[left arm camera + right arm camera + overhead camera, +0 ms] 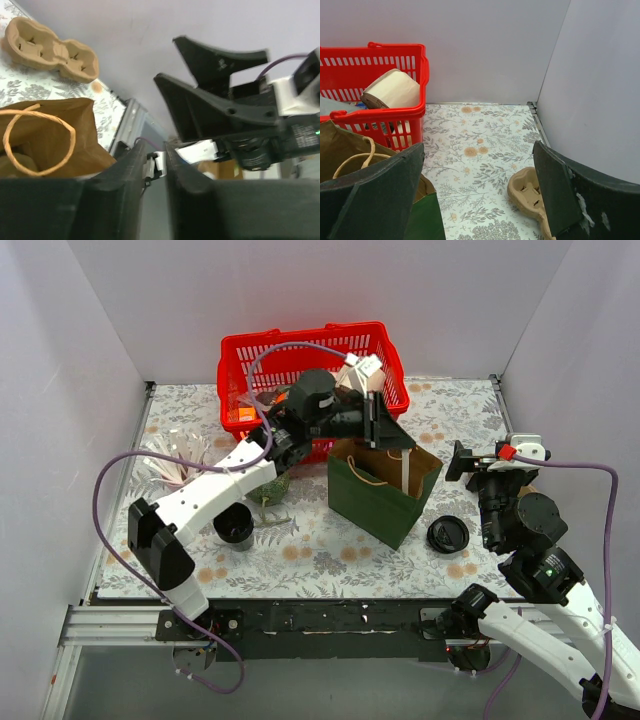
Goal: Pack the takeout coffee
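- left gripper (pixel 388 432) pinched shut, a thin white strip at its tips, just over the green paper bag (pixel 375 502) rim
- right gripper (pixel 479 150) spread wide, open table (pixel 480 130) ahead
- black cup (pixel 235 527) well apart

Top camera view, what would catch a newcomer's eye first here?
The bright red basket at the back of the table stands out most, with an open green paper bag just in front of it. The left pincer, shut, hangs over the bag; a black cup stands left of the bag, and a black lid lies right of it.
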Robot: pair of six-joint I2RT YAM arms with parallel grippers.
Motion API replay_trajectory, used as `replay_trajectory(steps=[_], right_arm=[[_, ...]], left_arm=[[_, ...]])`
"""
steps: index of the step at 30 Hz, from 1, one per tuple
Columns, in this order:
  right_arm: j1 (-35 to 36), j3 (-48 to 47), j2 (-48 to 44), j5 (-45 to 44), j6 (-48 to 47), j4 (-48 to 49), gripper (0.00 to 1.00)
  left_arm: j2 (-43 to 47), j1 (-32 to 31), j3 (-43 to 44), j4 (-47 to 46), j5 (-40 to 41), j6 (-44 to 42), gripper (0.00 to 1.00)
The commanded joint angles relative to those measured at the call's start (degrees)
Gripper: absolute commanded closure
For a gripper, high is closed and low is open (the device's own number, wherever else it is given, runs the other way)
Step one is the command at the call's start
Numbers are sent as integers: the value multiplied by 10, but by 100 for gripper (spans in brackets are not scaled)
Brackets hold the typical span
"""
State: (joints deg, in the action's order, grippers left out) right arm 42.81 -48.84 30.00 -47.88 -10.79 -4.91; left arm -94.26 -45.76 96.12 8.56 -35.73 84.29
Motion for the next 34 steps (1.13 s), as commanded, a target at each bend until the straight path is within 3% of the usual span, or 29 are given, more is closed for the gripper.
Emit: replay_trajectory(steps=[1,2,3,5,8,12,16,20,27,34], right_arm=[[-1,5,-2,-12,-1,27,3],[-1,4,-2,-11,-1,27,3],[-1,4,-2,-9,0,24,3],[-1,-1,3,-11,4,17,2],[-2,-13,17,-19,11,-3,2],[-1,-27,37,-35,32,-31,2],[-1,-42,58,-43,57,-82,2],[-1,-67,88,-16,62,-135,2],[-1,-131,142,-19,104,-242,2],[-1,-119,114,-11,122,-236,2]], left_arm=[[-5,-28,0,9,49,-36,64],[-5,-28,0,12,57,-43,43],[-1,-28,0,12,66,-46,31],[3,-30,5,15,73,-52,15],[14,-31,24,32,87,-66,3],[31,-32,54,72,122,-111,2],[65,-32,66,136,242,-165,2],[123,-31,37,196,466,-198,2],[228,-30,-49,293,712,-157,2],[325,-30,-134,351,774,-79,2]])
